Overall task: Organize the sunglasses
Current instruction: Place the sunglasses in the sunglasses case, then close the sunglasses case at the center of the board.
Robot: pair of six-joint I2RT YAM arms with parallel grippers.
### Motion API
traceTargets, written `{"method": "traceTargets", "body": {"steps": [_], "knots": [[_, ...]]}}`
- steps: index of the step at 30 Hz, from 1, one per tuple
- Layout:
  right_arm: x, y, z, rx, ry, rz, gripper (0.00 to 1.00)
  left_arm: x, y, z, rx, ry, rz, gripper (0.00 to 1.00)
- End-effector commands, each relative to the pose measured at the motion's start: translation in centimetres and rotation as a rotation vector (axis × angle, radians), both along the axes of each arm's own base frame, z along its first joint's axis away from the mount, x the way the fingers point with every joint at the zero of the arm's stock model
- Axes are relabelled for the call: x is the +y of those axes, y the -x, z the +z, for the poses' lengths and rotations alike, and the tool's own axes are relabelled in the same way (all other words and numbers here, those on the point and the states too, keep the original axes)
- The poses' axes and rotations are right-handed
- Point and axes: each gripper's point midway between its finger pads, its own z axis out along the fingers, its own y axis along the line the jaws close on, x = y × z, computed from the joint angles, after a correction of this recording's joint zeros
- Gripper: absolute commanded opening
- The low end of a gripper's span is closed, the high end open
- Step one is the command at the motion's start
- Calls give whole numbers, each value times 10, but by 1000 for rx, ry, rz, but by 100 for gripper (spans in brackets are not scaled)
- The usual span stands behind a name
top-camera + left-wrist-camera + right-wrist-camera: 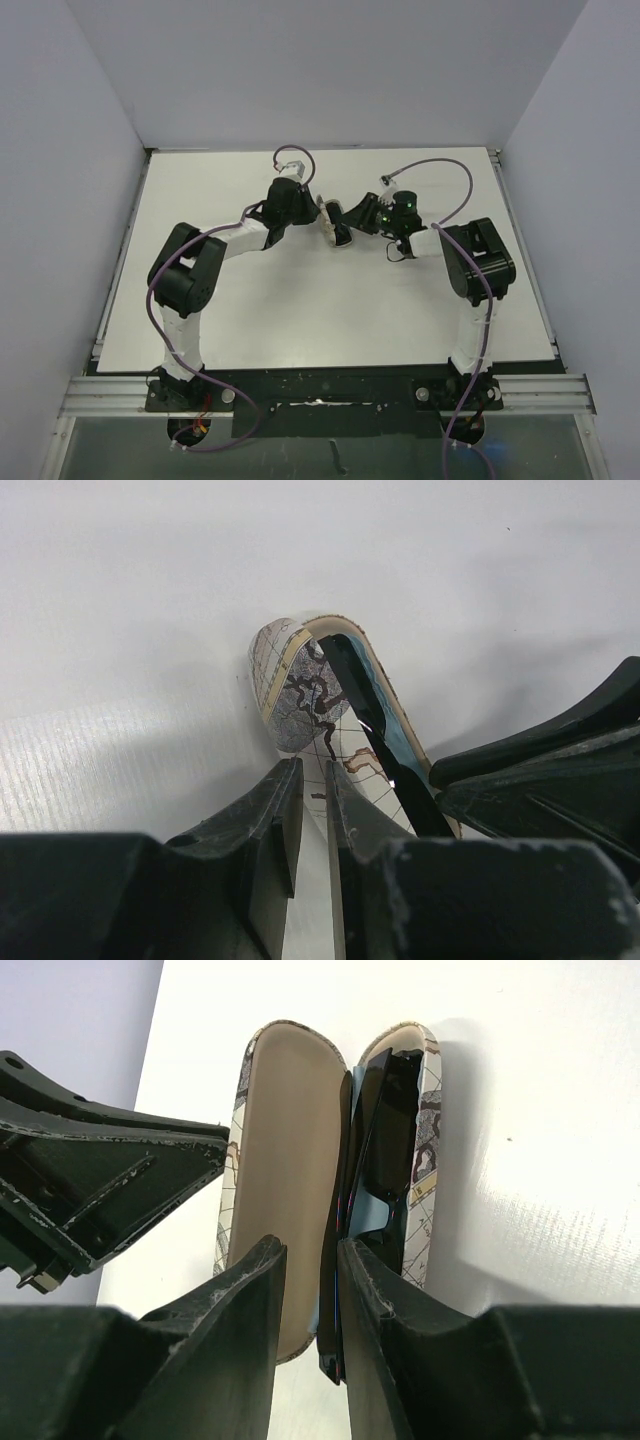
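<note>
sunglasses [385, 1130] part-hidden in case [290, 1150], tiny from above

A fixed camera high above the near edge looks steeply down on the whole white table [300, 320] from afar. Each wrist camera sits low and very close, looking out past the left gripper [312, 770] or the right gripper [310, 1250]. All three views share the open case [328, 218]; the wrist views face it from opposite sides.
</note>
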Motion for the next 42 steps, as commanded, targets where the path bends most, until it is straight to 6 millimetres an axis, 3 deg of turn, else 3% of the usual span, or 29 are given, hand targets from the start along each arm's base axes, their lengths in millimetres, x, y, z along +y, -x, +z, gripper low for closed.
{"method": "traceTargets", "body": {"steps": [1, 9, 15, 17, 30, 42], "knots": [[-1, -3, 30, -91, 16, -7, 29, -2, -7, 39, -89, 55, -6, 15], [-15, -1, 34, -128, 102, -49, 27, -2, -7, 38, -86, 55, -5, 15], [-32, -4, 31, -143, 174, -86, 4, -2, -6, 39, -86, 56, -6, 15], [-39, -7, 26, -136, 189, -99, 2, -1, -6, 39, -87, 54, -5, 15], [-39, -27, -12, -90, 209, -77, 0, -2, -10, 40, -84, 30, -6, 15], [-24, -33, -22, -80, 194, -43, 0, -3, -11, 43, -84, 18, -9, 15]]}}
